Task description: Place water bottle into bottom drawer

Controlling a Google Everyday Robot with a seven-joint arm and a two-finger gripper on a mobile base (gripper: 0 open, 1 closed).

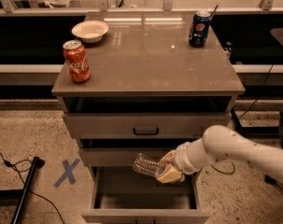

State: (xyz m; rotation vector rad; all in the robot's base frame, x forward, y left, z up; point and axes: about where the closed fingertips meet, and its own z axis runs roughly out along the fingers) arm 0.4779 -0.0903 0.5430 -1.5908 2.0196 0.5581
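My gripper [166, 170] is shut on the water bottle [147, 165], a clear ribbed bottle held on its side with its free end pointing left. It hangs just above the open bottom drawer [145, 215], in front of the middle drawer's front panel [113, 157]. My white arm [234, 148] reaches in from the right. The bottom drawer is pulled out toward me and its inside looks dark.
On the cabinet top [145, 59] stand a red Coca-Cola can [76, 61] at the front left, a white bowl [90, 31] at the back left and a dark blue Pepsi can [200, 29] at the back right. A blue X [67, 172] and a black cable [25, 190] lie on the floor at left.
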